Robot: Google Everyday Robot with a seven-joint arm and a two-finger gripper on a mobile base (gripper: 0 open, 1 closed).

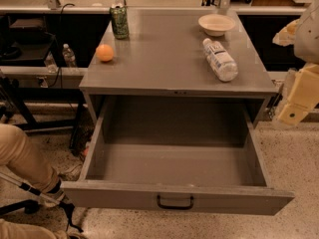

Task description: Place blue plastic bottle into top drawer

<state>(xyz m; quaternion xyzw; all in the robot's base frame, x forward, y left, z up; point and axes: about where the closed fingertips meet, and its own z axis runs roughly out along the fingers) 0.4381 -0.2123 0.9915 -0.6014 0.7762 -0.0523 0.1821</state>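
The blue plastic bottle [220, 59], clear with a white cap and a white label, lies on its side on the right part of the grey cabinet top [164, 59]. The top drawer [124, 195] is pulled wide open below it. Its inside is bare and a small black handle [175, 202] sits on its front panel. My gripper [294, 108] shows as cream-coloured parts at the right edge, to the right of the cabinet, level with its front edge. It is apart from the bottle and holds nothing I can see.
On the cabinet top stand a green drink can [119, 21] at the back left, an orange ball [104, 53] near the left edge and a cream bowl [216, 24] at the back right. Two small clear bottles [69, 55] stand left of the cabinet. A person's legs [20, 158] are at the lower left.
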